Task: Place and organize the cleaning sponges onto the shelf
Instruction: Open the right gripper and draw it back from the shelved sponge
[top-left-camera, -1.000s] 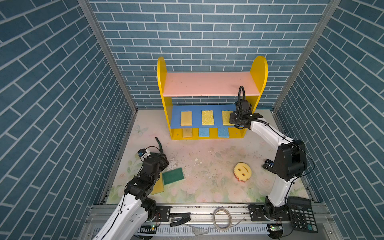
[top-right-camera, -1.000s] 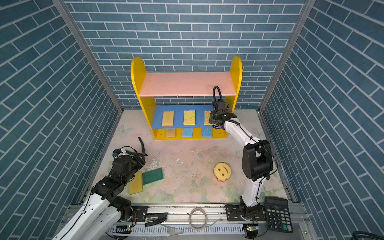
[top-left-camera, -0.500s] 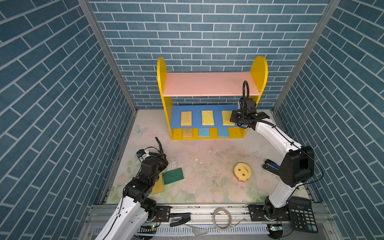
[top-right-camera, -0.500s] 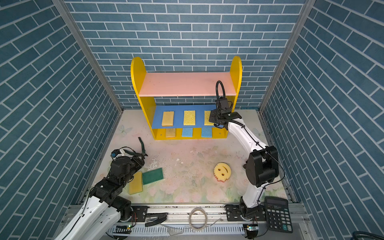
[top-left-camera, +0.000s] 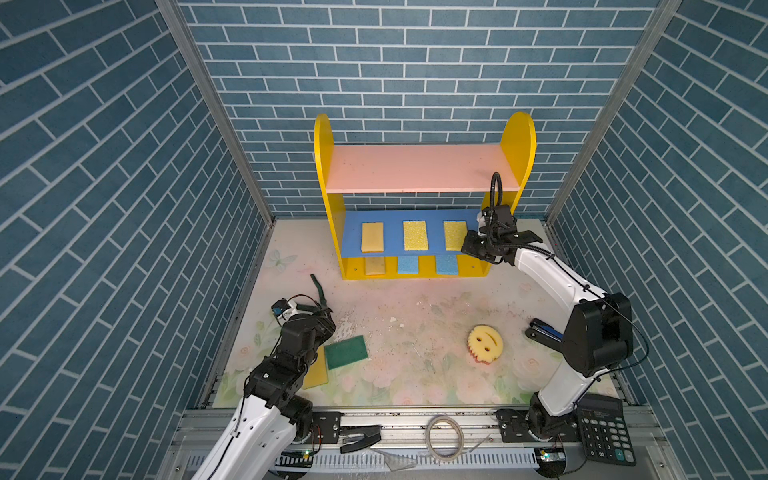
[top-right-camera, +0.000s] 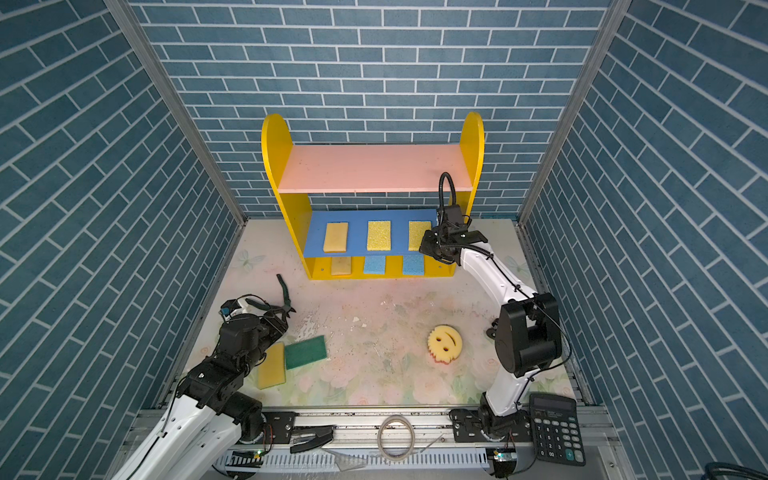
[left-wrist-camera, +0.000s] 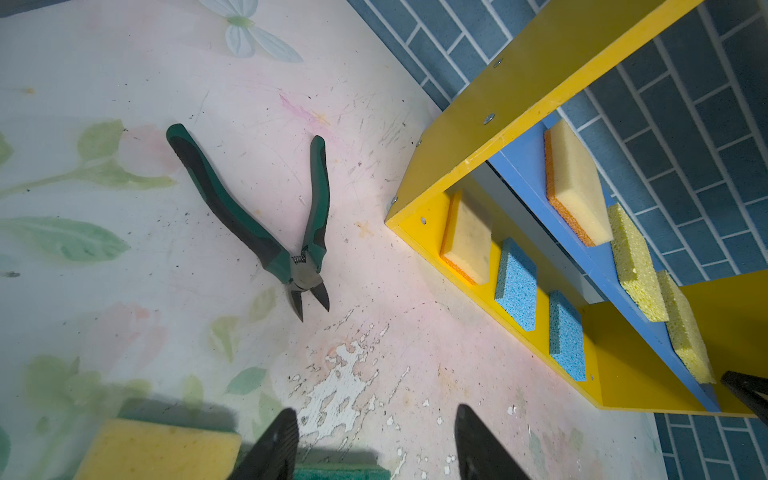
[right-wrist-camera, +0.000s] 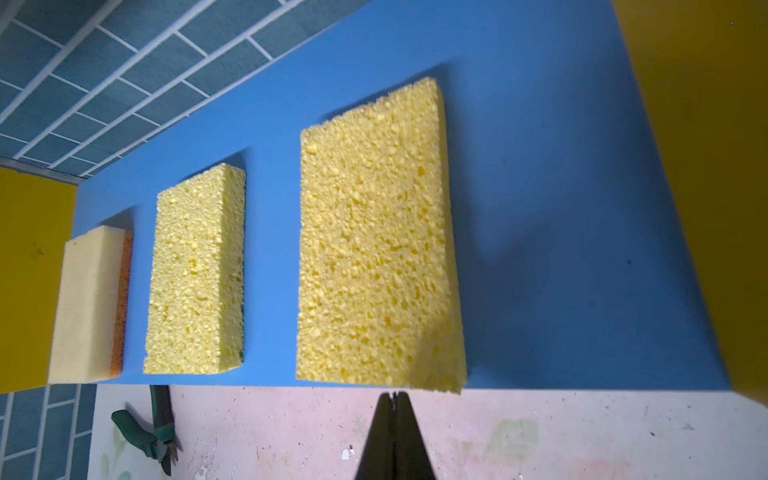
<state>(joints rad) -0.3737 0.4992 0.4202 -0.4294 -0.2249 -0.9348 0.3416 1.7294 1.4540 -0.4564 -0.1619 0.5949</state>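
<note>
Six of nine cleaning sponges (top-left-camera: 415, 235) lie flat on the shelf (top-left-camera: 517, 137) in the upper middle of both top views, three on its blue middle board (top-left-camera: 392, 232) and three on its yellow base (top-left-camera: 473, 270), every long axis running front to back, parallel. Three are not yet shelved, on the bench (top-left-camera: 415, 316): a yellow sponge (top-right-camera: 272, 365) pointing roughly up the frame beside a green-topped sponge (top-left-camera: 346, 352) lying across it at lower left, and a round smiley sponge (top-left-camera: 485, 343) face up at lower right. The right tool (right-wrist-camera: 394, 415) is closed on nothing just before the blue board's rightmost sponge; the left tool (left-wrist-camera: 376, 411) stands open, empty, over the lower-left pair.
</note>
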